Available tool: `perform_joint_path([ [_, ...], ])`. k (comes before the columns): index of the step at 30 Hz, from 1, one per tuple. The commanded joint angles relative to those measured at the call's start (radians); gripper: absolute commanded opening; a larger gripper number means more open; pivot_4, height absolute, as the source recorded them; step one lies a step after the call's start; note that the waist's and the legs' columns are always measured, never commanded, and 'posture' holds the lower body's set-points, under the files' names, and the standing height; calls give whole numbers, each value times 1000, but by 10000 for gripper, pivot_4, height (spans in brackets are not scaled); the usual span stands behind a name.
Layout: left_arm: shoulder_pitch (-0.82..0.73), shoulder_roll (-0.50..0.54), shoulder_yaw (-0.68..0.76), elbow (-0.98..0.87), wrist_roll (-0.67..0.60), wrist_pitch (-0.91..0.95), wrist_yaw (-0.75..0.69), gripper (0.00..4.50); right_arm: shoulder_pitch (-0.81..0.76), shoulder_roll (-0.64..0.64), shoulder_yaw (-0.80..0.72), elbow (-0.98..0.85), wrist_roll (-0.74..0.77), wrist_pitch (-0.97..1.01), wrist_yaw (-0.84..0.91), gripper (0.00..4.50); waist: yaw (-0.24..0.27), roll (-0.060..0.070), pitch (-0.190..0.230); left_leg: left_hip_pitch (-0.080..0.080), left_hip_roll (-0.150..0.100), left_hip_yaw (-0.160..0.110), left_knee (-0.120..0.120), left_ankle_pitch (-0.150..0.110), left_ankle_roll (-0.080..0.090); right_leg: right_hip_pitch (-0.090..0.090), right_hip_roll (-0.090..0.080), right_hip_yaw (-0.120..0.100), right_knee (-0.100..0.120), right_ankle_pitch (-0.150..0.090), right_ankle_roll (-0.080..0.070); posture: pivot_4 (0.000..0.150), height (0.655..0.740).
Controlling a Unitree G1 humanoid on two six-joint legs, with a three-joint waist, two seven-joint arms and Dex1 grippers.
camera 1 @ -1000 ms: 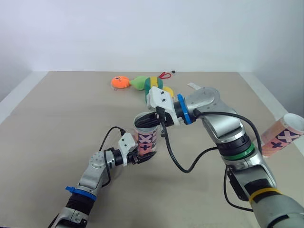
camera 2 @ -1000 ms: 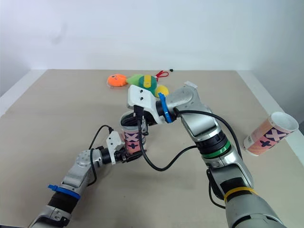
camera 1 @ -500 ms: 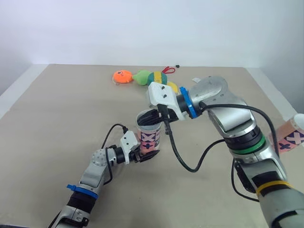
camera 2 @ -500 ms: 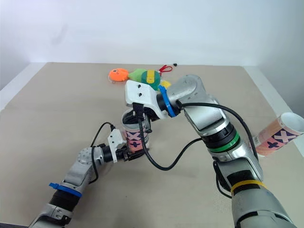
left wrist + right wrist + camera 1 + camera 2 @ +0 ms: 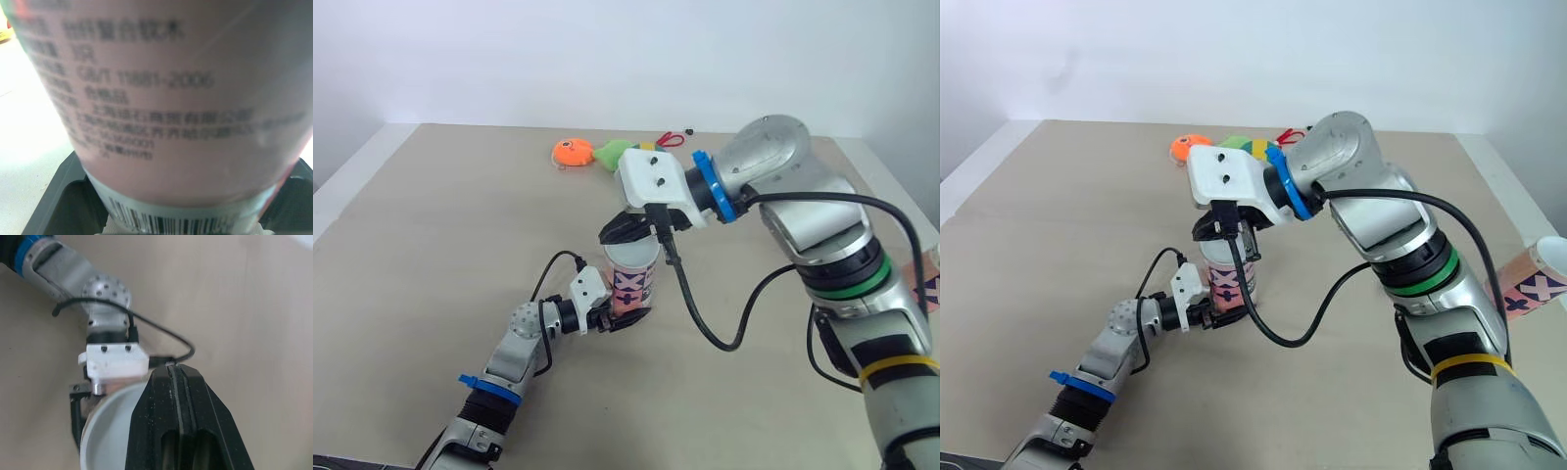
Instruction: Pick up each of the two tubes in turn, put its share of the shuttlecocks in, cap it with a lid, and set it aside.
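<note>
A pink tube (image 5: 634,284) with purple marks stands upright on the tan table. My left gripper (image 5: 625,318) is shut on its lower part. The left wrist view shows the tube's printed wall (image 5: 161,98) close up between the black fingers (image 5: 54,200). My right gripper (image 5: 631,232) sits right over the tube's top, its fingers (image 5: 161,431) shut against each other with nothing between them. The tube's open, white-walled mouth shows beneath them. The second pink tube (image 5: 1540,279) stands upright at the table's right edge.
A green and yellow soft toy (image 5: 617,152) with an orange head (image 5: 571,152) lies at the back of the table, with a small red thing (image 5: 674,139) beside it. Black cables (image 5: 705,323) loop from both wrists near the tube. The table's left edge (image 5: 342,186) is near.
The camera has shifted. My right gripper has risen from the tube's rim to just above its top. The tube's white-walled opening still shows. My left gripper keeps its hold.
</note>
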Motion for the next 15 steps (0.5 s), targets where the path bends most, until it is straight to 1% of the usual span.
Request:
perform_joint_path([
  [1, 36, 1, -51, 77, 37, 52, 14, 32297, -38, -29, -41, -31, 8, -24, 1, 468, 0, 0, 0, 0, -1, 0, 0, 0, 0, 0, -1, 0, 0, 0, 0, 1500, 7400],
  [8, 40, 2, -53, 75, 35, 53, 19, 32297, -42, -117, -1, -17, -38, -79, 35, 468, 0, -1, 0, -1, -3, 0, 1, 0, 0, 0, -3, 0, 0, 1, 2, 1500, 7400],
  [15, 40, 2, -55, 77, 34, 51, 18, 32297, -17, -133, 39, -32, -56, -82, 64, 468, 0, -1, 0, -1, -4, 0, 1, 0, 0, 0, -3, 0, 0, 1, 3, 1500, 7400],
])
